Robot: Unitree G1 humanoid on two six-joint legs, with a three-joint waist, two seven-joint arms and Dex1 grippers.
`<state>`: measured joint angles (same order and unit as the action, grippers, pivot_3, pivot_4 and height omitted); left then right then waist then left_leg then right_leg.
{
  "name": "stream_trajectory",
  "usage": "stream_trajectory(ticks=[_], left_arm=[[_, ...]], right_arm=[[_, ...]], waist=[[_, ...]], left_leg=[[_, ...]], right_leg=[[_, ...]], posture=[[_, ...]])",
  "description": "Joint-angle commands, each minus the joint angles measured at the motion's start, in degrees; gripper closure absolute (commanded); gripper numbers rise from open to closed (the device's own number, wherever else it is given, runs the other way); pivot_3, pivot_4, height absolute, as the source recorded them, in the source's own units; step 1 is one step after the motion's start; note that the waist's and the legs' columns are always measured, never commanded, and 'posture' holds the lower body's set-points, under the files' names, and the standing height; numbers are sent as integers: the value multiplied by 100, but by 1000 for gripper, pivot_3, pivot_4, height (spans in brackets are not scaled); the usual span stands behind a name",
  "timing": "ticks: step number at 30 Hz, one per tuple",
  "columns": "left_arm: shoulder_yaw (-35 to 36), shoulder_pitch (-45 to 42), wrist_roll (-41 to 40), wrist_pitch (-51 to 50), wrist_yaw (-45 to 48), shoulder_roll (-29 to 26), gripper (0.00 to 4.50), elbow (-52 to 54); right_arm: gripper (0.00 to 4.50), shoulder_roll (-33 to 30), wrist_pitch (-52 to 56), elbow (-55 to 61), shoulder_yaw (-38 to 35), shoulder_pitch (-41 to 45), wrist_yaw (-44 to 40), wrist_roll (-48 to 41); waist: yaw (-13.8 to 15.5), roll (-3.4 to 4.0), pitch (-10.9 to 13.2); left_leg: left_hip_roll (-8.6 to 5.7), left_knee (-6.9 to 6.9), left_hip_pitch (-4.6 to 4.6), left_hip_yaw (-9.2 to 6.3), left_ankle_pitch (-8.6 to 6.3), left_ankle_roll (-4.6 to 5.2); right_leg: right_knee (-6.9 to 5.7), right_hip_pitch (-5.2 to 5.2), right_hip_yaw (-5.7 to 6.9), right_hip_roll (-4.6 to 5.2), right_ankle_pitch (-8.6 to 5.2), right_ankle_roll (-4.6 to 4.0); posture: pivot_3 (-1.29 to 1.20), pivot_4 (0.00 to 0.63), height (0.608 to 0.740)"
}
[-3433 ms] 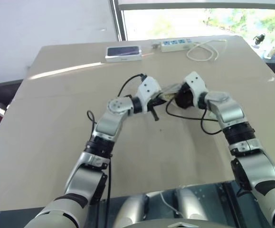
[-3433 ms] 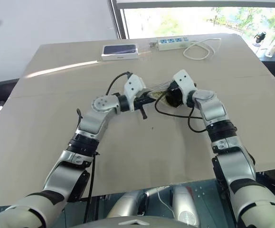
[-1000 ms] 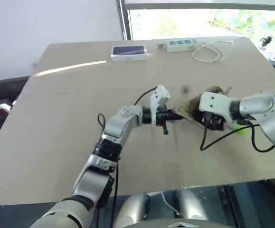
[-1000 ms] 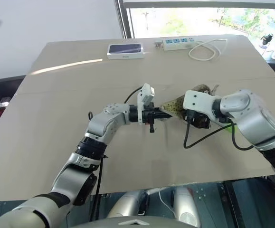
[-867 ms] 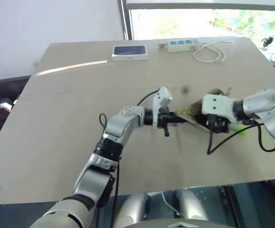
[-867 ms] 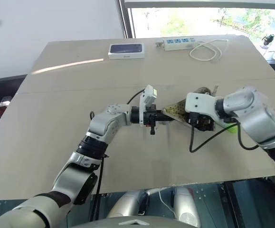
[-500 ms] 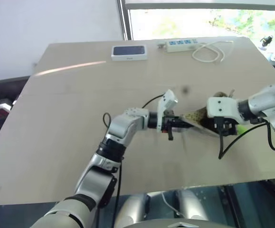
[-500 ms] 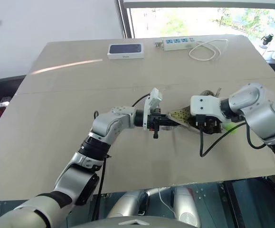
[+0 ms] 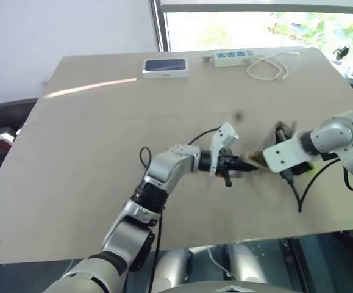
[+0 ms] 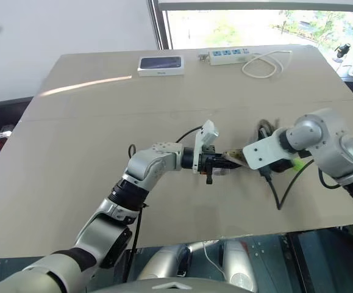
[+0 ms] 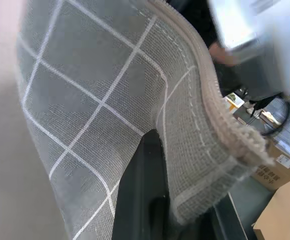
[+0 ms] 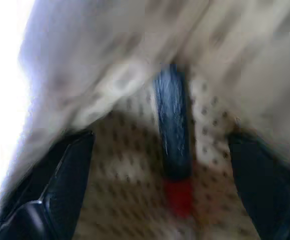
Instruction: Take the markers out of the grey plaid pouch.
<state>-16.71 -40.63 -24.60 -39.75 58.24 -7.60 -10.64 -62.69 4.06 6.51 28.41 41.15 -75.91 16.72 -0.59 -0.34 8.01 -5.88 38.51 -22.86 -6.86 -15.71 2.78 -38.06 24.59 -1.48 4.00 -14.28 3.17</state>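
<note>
The grey plaid pouch (image 11: pixel 99 90) hangs between my two hands just above the table, right of centre; a bit of its tan lining (image 10: pixel 234 157) shows there. My left gripper (image 10: pixel 224 163) is shut on the pouch's edge, one black finger (image 11: pixel 145 190) lying against the fabric. My right gripper (image 12: pixel 160 142) is open and points down into the pouch mouth, fingers (image 12: pixel 59 180) spread on either side of a marker (image 12: pixel 172 145) with a dark barrel and red end that lies on the dotted lining. A lime-green marker (image 10: pixel 295 163) lies on the table beside my right hand.
A white-edged box with a dark top (image 9: pixel 166 67) sits at the table's far side, with a white power strip (image 9: pixel 233 57) and its coiled cord (image 9: pixel 272 63) to its right. A black cable (image 9: pixel 295 195) loops from my right wrist towards the table's front edge.
Both hands have moved to the right with the pouch between them. My right wrist has rolled, so its gripper now points down into the pouch.
</note>
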Motion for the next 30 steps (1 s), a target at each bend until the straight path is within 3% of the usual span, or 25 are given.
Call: stream_trajectory(ticks=[1,7,23,30], left_arm=[[448,-83,-299,75,-40,-13,4500,399],[518,-102,-316,109,-82,-14,4500,320],[328,39,-292,138,177,-16,4500,102],[147,513,-472,-193,524,-191,4500,443]], right_arm=[[136,-91,-79,-79,-148,-136,-222,149],[136,-44,87,-186,-379,-250,-322,44],[136,821,2538,-54,-545,200,-937,-658],[136,990,3030,-336,-422,325,-978,-820]], waist=[[1,0,0],[16,0,0],[5,0,0],[-1,0,0]], left_leg=[[0,0,0,0,0,0],[0,1,0,-1,0,0],[0,3,0,-3,0,0],[0,3,-1,-5,0,0]], right_leg=[[0,0,0,0,0,0],[2,-2,-1,1,0,0],[1,-4,-3,1,0,0],[1,-4,-7,2,0,0]], posture=[[0,150,740],[0,150,740],[0,150,740],[0,150,740]])
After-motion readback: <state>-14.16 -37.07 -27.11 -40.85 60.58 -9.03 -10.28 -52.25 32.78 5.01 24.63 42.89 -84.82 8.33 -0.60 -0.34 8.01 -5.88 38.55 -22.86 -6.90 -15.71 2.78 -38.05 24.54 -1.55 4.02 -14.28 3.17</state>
